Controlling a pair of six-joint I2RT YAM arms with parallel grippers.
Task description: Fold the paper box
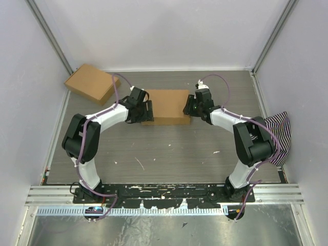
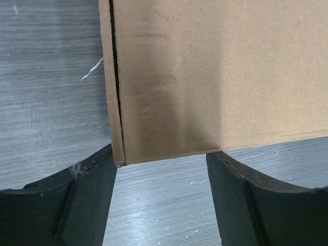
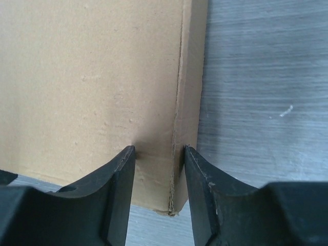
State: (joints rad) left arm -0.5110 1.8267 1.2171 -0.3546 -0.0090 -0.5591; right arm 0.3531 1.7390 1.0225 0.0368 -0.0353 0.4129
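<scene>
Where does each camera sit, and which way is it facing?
Top: high behind the robot, looking down at the table; it shows the left tool and right tool flanking the box.
Left wrist: faces one box corner; own fingers at the bottom.
Right wrist: faces another box corner; own fingers at the bottom.
Shared: all see the box.
</scene>
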